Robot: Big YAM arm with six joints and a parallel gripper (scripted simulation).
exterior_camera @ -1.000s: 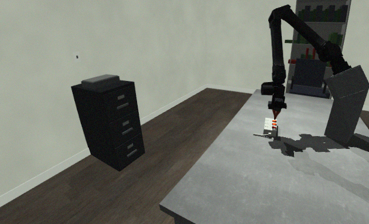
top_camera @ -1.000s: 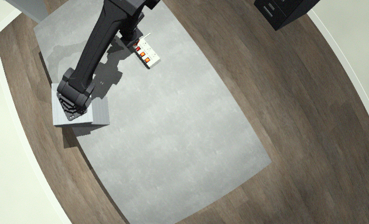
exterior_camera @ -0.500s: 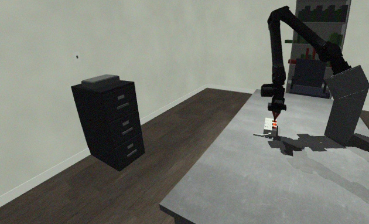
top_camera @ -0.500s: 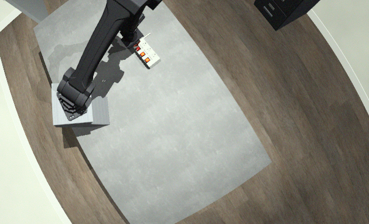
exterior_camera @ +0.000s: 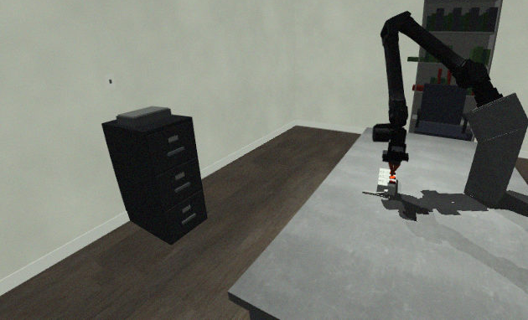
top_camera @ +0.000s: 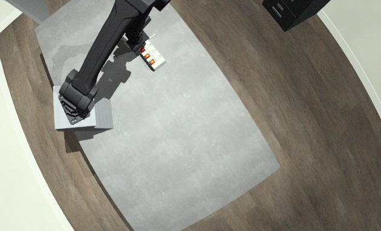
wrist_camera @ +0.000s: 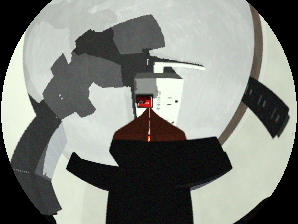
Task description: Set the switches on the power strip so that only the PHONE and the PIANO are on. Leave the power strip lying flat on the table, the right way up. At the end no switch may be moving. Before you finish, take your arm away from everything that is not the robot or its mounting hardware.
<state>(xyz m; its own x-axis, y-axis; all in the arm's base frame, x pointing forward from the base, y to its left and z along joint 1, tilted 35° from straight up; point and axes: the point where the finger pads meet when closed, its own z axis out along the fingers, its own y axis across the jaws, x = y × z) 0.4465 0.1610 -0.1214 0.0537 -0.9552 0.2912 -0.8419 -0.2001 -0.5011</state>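
I have the gripper (exterior_camera: 393, 171) pinched fully together with nothing between its fingers, using the joined tips as a single poking point directly above the power strip (top_camera: 152, 54). The power strip lies flat and right way up on the counter (top_camera: 181, 138), toward the far end from the open middle, with its short cable stub (exterior_camera: 373, 193) jutting from the end nearest the arm's shadow. In the top view three lit orange-red switches (top_camera: 147, 55) run along the strip's length, and the tip sits over the one closest to the cable end; I cannot read the labels, so I cannot tell which rocker is PHONE or PIANO. My judgement of the hazards: pressing off-centre would make the tip slide off the rocker and nudge a neighbour; pushing at a slant rather than straight down could skid or tilt the light strip across the counter; a shallow press could leave a rocker half-thrown. Mistaking the unreadable labels would switch off the wrong outlet.
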